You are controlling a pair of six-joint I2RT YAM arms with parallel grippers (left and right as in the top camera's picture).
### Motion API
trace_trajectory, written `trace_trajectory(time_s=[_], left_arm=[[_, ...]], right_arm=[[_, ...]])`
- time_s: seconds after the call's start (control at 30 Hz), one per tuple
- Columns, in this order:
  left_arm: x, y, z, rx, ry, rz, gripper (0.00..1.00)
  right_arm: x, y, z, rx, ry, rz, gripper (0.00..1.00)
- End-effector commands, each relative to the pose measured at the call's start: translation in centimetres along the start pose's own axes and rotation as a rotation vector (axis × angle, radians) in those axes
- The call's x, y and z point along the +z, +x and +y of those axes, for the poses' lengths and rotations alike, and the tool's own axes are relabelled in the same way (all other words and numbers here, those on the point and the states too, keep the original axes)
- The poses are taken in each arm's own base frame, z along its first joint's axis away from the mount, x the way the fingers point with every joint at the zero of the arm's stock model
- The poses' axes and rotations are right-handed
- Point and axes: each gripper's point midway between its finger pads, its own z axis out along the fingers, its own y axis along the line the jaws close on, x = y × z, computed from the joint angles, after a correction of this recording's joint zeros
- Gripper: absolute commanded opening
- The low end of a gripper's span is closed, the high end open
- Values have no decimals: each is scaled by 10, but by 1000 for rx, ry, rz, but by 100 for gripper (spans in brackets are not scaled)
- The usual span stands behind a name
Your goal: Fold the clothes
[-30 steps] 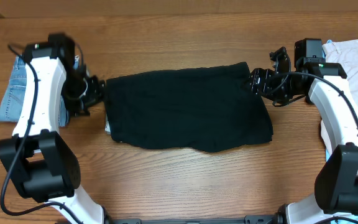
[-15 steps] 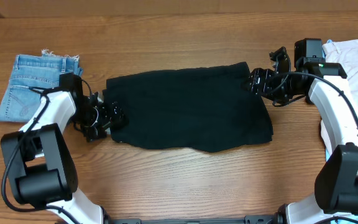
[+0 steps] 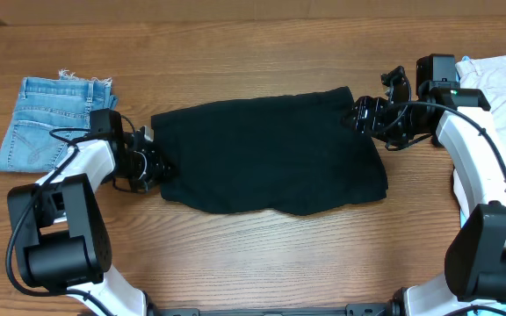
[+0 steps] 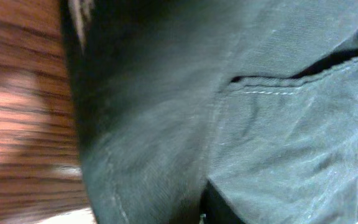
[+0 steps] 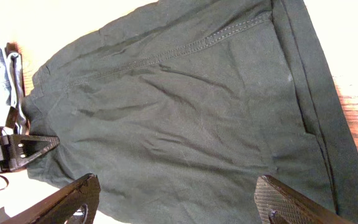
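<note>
I am logging the left tool (image 3: 152, 164) arriving from the denim shorts (image 3: 38, 118) at the left edge of the black shorts (image 3: 271, 154) folded in half on the surface (image 3: 253, 263), setting up the next fold, though I cannot tell if it is gripping, while the right tool (image 3: 365, 114) is waiting wide open and empty at their upper-right corner.

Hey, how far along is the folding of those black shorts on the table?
Early on. Done: the black shorts lie folded in half, one leg over the other, on the table. In hand: the left pincer is at their left edge, fabric filling its camera, though a grip isn't clear; the right pincer sits open over the upper right corner. Left: the further folds are still to do.
</note>
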Motion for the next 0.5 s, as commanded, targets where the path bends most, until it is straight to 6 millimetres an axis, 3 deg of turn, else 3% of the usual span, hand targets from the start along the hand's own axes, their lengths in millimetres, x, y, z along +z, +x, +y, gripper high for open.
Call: trace_trajectory(time_s=[0.0, 0.17, 0.23, 0.37, 0.47], left_arm=[[9, 12, -5, 38, 51, 51, 4], [-13, 2, -27, 51, 88, 47, 4], [-39, -11, -43, 95, 77, -1, 4], [-109, -34, -69, 164, -32, -153, 4], [-157, -41, -83, 197, -106, -245, 4]], right_arm=[[-4, -4, 4, -15, -14, -17, 84], [-4, -4, 4, -14, -14, -16, 84], [-4, -4, 4, -14, -14, -16, 84], [-4, -4, 4, -14, -14, -16, 83], [-4, -4, 4, -14, -14, -16, 83]])
